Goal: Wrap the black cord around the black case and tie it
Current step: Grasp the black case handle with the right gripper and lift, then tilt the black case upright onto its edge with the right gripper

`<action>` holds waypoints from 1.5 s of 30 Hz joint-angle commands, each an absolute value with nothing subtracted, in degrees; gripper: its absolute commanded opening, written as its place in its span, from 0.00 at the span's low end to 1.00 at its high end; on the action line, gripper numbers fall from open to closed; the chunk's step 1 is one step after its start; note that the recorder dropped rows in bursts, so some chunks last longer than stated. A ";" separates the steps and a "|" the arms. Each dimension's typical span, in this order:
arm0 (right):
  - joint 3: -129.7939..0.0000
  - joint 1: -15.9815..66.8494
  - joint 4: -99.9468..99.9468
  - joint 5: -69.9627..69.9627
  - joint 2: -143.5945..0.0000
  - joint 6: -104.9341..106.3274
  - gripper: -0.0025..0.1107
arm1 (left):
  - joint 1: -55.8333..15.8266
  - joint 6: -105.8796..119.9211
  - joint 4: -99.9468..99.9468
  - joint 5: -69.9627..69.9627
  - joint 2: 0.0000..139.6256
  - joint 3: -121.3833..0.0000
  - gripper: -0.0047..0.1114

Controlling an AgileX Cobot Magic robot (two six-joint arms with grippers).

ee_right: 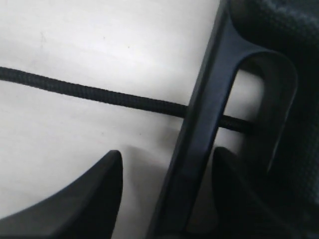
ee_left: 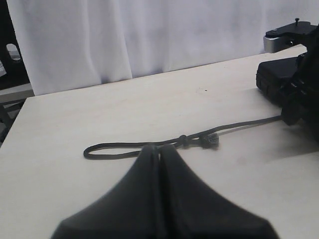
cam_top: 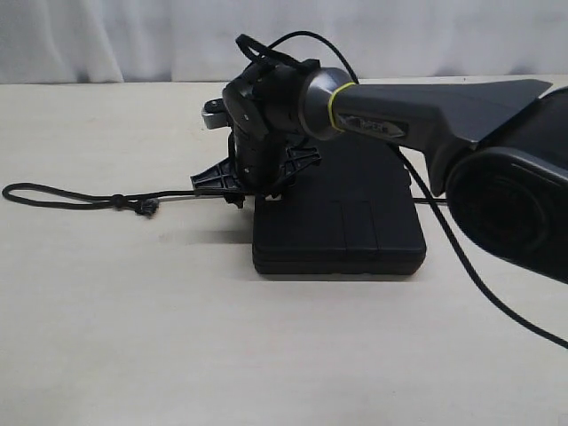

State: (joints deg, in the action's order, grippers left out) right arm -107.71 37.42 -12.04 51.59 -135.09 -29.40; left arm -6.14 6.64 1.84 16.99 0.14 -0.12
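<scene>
My right gripper (ee_right: 167, 162) stands wide, jaws astride the handle (ee_right: 207, 99) of the black case (cam_top: 355, 226). The black cord (cam_top: 173, 197) passes under that handle, then runs straight out over the table (cam_top: 266, 355), away from the case. Its loop end (ee_left: 94, 151) lies just ahead of my closed, empty left gripper (ee_left: 159, 154), the nearer arm.

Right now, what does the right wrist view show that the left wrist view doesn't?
Only right wrist: the open right gripper straddling the moulded handle of the flat matte black plastic case, the long black braided cord passing behind it. Only left wrist: the shut left gripper, the cord's knot and loop end, white curtain. Both: cord, case, pale tabletop.
</scene>
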 commanded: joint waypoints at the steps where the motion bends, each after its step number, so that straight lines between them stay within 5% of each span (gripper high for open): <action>1: -107.94 37.39 -12.69 52.06 -135.11 -29.61 0.48 | -6.71 6.59 2.16 16.35 0.00 0.00 0.04; 16: -107.94 37.39 -16.39 55.29 -134.97 -29.39 0.06 | -6.71 6.59 2.16 16.35 0.00 0.00 0.04; 45: -107.94 34.48 -10.66 67.58 -114.79 -21.63 0.06 | -6.70 6.59 2.27 16.35 0.00 0.00 0.04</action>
State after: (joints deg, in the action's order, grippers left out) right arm -107.42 36.32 -11.11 67.39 -118.07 -24.03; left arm -6.14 6.64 1.84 16.99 0.14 -0.12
